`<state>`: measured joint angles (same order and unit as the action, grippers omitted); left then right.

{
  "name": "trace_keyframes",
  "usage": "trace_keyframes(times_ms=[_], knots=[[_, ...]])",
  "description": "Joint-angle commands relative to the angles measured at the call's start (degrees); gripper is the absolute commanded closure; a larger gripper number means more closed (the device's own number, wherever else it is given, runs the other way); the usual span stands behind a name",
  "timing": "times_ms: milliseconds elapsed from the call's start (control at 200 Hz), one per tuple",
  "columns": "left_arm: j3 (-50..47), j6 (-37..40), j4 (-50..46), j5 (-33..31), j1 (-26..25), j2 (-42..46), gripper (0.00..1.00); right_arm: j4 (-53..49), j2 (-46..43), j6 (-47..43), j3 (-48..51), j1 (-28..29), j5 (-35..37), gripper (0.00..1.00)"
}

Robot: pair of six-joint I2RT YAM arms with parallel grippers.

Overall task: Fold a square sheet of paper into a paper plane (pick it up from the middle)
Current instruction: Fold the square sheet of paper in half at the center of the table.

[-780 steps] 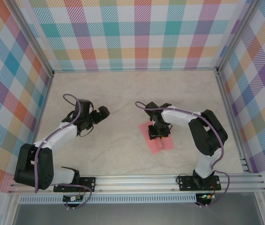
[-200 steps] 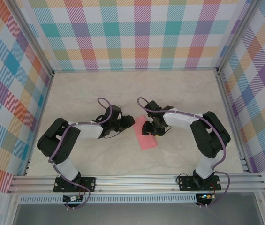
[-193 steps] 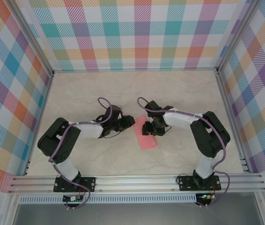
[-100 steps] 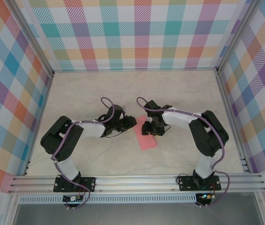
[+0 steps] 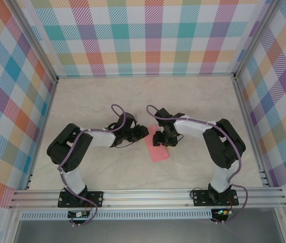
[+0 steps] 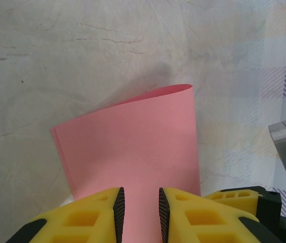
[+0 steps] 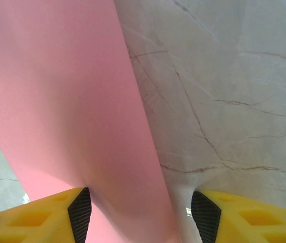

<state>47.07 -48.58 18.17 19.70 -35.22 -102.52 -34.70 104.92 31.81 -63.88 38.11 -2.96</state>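
The square sheet of paper (image 5: 158, 148) lies folded over on itself as a salmon-pink rectangle mid-table. In the left wrist view the paper (image 6: 132, 136) stretches out ahead with its far edge curling up off the table. My left gripper (image 5: 143, 132) is at the sheet's upper left edge, its jaws a narrow gap apart over the pink surface (image 6: 138, 212). My right gripper (image 5: 162, 137) is low over the sheet's upper right part. Its jaws (image 7: 140, 212) stand part open, straddling the paper's long edge (image 7: 67, 101). The paper plane is not in view.
The pale marbled table (image 5: 193, 101) spreads on all sides of the sheet. Plaid walls (image 5: 148, 35) close in the back and both sides. An aluminium rail (image 5: 148, 195) carrying the arm bases runs along the near edge.
My left arm has swung in from the left to the sheet's edge and its jaws have narrowed. The sheet, with the right gripper on it, has shifted up-left since the earliest frame.
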Motion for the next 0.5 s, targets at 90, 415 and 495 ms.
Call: trace_keyframes(times_ms=[90, 415, 495], knots=[[1.4, 1.1, -0.2, 1.1, -1.0, -1.2, 0.75, 4.8, 7.1, -2.1, 3.1, 1.6, -2.3, 0.4], [1.9, 1.3, -0.7, 1.8, -1.0, -2.4, 0.78, 4.4, 7.8, -1.5, 2.7, 1.7, -2.0, 0.4], [1.9, 1.1, -0.7, 1.7, -1.1, -2.6, 0.78, 4.1, 7.9, -1.0, 2.5, 1.7, -1.8, 0.4]])
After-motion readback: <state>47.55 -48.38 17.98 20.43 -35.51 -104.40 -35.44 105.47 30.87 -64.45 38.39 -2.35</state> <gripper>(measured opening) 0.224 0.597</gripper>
